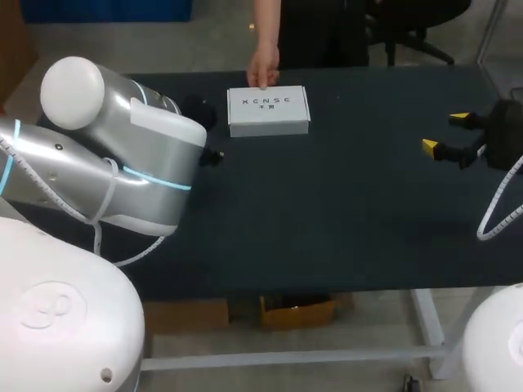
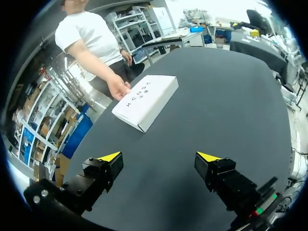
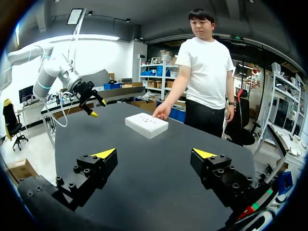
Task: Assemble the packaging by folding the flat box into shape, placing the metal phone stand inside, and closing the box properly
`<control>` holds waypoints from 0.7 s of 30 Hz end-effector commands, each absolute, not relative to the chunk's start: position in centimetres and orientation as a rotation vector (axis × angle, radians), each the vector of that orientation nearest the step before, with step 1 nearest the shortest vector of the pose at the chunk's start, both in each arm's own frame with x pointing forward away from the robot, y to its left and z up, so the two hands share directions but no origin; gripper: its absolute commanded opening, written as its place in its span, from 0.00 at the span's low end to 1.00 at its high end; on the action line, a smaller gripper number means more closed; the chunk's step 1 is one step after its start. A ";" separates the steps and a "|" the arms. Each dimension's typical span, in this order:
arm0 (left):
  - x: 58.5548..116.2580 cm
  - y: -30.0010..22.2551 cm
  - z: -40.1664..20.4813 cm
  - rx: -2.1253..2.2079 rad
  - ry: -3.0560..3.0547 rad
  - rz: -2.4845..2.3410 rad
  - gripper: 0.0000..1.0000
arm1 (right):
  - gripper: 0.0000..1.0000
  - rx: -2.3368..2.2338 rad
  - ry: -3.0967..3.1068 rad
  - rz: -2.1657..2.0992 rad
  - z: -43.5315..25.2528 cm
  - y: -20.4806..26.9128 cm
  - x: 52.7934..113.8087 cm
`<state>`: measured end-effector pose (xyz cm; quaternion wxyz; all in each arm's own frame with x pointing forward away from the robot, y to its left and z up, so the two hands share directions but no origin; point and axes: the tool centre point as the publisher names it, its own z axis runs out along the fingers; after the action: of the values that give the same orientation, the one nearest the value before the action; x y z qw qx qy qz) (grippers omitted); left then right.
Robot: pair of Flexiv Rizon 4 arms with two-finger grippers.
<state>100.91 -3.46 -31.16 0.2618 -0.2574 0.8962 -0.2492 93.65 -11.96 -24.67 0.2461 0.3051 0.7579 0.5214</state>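
Box [image 1: 268, 111] first, from the head view: how would it handle?

Light and thin-walled, I'd judge. It is white card, already folded into a flat lidded shape and shut, lying at the far edge of the table [image 1: 343, 220]. A person's hand [image 1: 263, 72] touches its far side. Squeezing the broad faces would likely dent them, so the short side walls look the stiffer hold. No metal phone stand shows, and I cannot tell whether one sits inside.

And the arms there?

The right gripper [image 1: 445, 132] hangs near the table's right edge, well apart from the box, fingers spread with nothing in them. The left arm [image 1: 106, 163] hides part of its own gripper.

Left wrist view?

The left gripper [image 2: 159, 157] has its yellow tips wide apart and empty. The box [image 2: 144, 101] is well ahead of it and lies askew to the fingers, so the wrist would need turning to meet the sides squarely. The card looks smooth, probably a little slippery.

Right wrist view?

The box [image 3: 147, 125] is ahead of the spread, empty fingers, with the hand on its far corner. The table top is dark, matte and flat, so the box could probably be slid along it. The person's arm reaching over the far edge crowds that approach.
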 end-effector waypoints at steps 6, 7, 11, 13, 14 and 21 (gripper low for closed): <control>105.3 -6.2 -31.2 -1.121 2.449 -0.439 1.00 | 1.00 0.832 2.067 1.425 -24.6 -12.0 93.6; 105.5 -6.4 -31.2 -1.165 2.448 -0.434 1.00 | 1.00 0.832 2.067 1.425 -24.6 -12.0 93.6; 105.9 -7.1 -31.6 -1.219 2.414 -0.401 1.00 | 1.00 0.832 2.067 1.425 -24.6 -12.0 93.6; 105.9 -7.1 -31.6 -1.219 2.414 -0.401 1.00 | 1.00 0.832 2.067 1.425 -24.6 -12.0 93.6; 105.9 -7.1 -31.6 -1.219 2.414 -0.401 1.00 | 1.00 0.832 2.067 1.425 -24.6 -12.0 93.6; 105.9 -7.1 -31.6 -1.219 2.414 -0.401 1.00 | 1.00 0.832 2.067 1.425 -24.6 -12.0 93.6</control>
<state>105.67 -6.88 -31.77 0.2272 -0.4254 0.8550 -0.1907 93.65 -11.96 -24.67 0.2461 0.3051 0.7579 0.5214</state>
